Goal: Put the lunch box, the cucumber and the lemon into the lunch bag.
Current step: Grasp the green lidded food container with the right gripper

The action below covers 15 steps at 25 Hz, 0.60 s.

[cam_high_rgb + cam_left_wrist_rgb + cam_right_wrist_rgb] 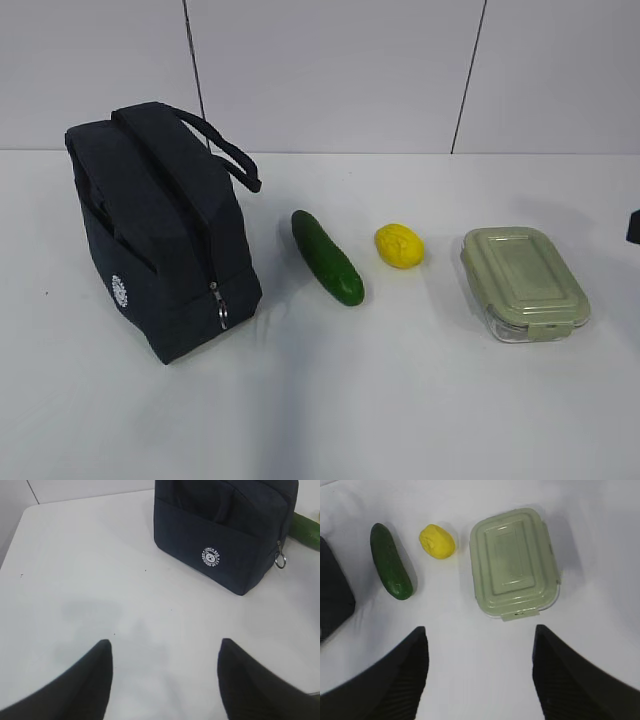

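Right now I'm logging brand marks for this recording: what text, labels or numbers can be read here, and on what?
"LUNCH BAG": upper arc of the white round logo on the lunch bag, left wrist view.
Lower arc of that logo: too small to read.
Same logo in the exterior view: too small to read.
Lunch box, cucumber, lemon: no text visible.

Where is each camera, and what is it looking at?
Exterior view: front, slanting down at the white table; no gripper shows.
Left wrist view: above the open left gripper, facing the boxy navy fabric lunch bag.
Right wrist view: above the open right gripper, facing the sage-lidded clear lunch box.
Both wrist views share the glossy dark green cucumber.
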Motion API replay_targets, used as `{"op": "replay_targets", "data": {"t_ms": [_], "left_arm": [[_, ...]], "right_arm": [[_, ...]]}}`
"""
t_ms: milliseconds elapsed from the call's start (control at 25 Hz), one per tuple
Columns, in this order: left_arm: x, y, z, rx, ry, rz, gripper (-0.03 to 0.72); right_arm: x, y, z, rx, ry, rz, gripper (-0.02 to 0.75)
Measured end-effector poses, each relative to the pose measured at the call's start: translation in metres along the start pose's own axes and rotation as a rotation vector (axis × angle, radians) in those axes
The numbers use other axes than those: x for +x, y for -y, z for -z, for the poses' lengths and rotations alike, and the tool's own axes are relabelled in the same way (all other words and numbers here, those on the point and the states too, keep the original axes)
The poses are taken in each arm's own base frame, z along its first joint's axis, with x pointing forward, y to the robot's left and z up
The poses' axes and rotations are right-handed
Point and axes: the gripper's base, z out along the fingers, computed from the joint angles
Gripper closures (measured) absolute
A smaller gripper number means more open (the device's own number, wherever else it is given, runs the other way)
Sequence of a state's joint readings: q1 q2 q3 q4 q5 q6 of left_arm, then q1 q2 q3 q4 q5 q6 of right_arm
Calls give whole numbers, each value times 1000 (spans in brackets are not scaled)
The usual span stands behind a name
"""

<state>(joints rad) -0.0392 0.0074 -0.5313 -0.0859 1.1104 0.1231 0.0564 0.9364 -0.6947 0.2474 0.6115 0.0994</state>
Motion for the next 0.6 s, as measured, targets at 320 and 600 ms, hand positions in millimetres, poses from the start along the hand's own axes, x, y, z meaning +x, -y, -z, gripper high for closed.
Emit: {"op": "replay_targets", "data": {"t_ms": [320,600], "left_arm": [[0,0,0,0,0,0,223],[0,0,0,0,0,0,223]], "right_arm": [[-41,-14,-22,-22,-96,21,228],[-68,-25,-43,-66,-186,94,228]]}}
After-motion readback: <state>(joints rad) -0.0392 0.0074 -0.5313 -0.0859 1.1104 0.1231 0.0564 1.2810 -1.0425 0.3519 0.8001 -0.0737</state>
